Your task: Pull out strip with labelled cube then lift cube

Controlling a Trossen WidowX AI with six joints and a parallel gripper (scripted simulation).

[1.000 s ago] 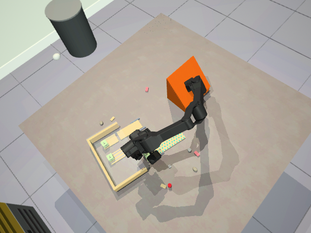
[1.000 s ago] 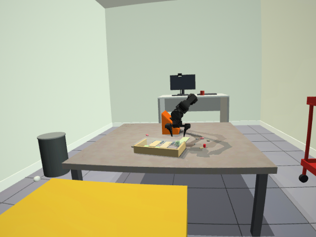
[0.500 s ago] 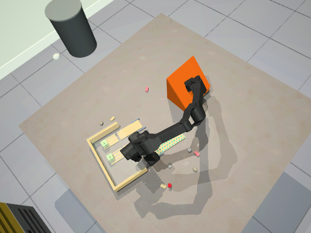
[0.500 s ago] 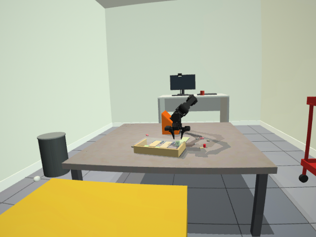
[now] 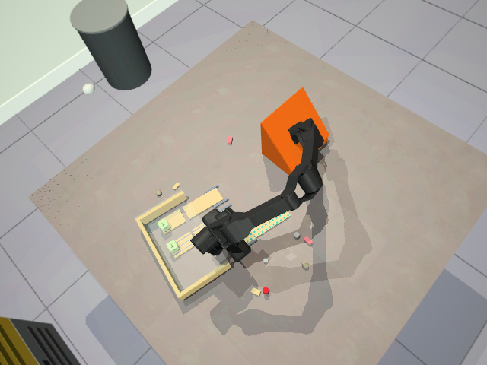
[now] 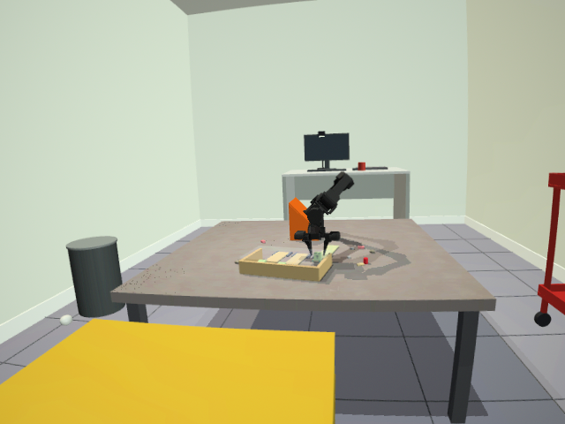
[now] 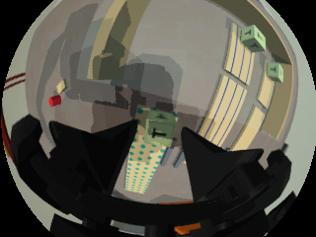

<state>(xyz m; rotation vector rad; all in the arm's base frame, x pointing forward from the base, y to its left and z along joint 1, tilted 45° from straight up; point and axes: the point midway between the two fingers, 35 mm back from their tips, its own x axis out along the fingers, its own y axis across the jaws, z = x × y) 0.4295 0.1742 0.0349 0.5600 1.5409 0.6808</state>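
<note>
Wrist view: the black parallel-jaw gripper [image 7: 160, 141] is half-closed around the pale green labelled cube [image 7: 160, 125], fingers apparently not yet gripping it. The cube sits on the teal-dotted cream strip [image 7: 145, 164], at the wooden tray's [image 5: 204, 279] open side. Closing should be square on flat faces; the smooth cube could twist.

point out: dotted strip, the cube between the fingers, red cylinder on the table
dotted strip [image 7: 144, 168], wrist view, its dotted middle.
cube [image 7: 160, 125], wrist view, its labelled top face.
red cylinder [image 5: 265, 290], top view, its top.
</note>
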